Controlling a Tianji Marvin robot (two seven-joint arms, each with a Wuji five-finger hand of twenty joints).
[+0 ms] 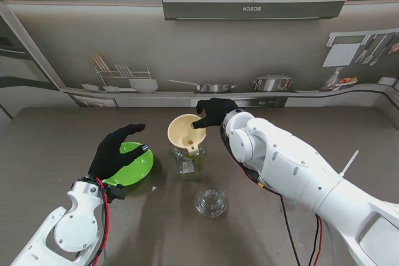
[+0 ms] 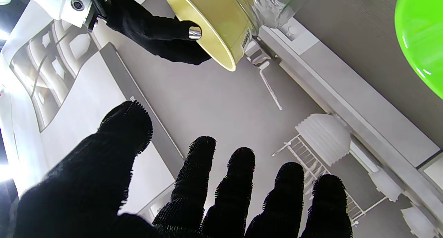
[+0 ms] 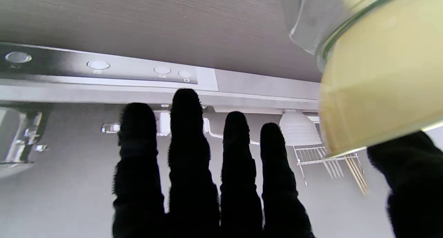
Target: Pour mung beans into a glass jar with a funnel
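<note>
Stand view first. Funnel [image 1: 186,131] sits in the mouth of the glass jar [image 1: 189,161] at mid-bench [image 1: 56,135], its bowl tipped slightly toward your left. Right robot hand [image 1: 214,111] is at the funnel's far-right rim, thumb on the rim and the other fingers spread behind it; you could call it a light steadying touch, not a closed grip. Left robot hand [image 1: 115,149] hovers wide and empty over the green bowl [image 1: 134,166], which lies just left of the jar. The jar's glass lid [image 1: 211,202] rests nearer to you, apart from the jar.

Left wrist view. Fingers [image 2: 238,182] are splayed, holding nothing. The bowl's green edge [image 2: 420,37] shows to one side; funnel [image 2: 211,27] and right thumb [image 2: 155,32] are visible beyond.

Right wrist view. Four fingers [image 3: 187,155] extend straight, off the funnel [image 3: 380,92]; only the thumb side [image 3: 412,175] meets the rim.

Judgement: the bowl is the left hand's object, directly under it, with the funnel to its right. The bowl looks empty, with no beans in view.
</note>
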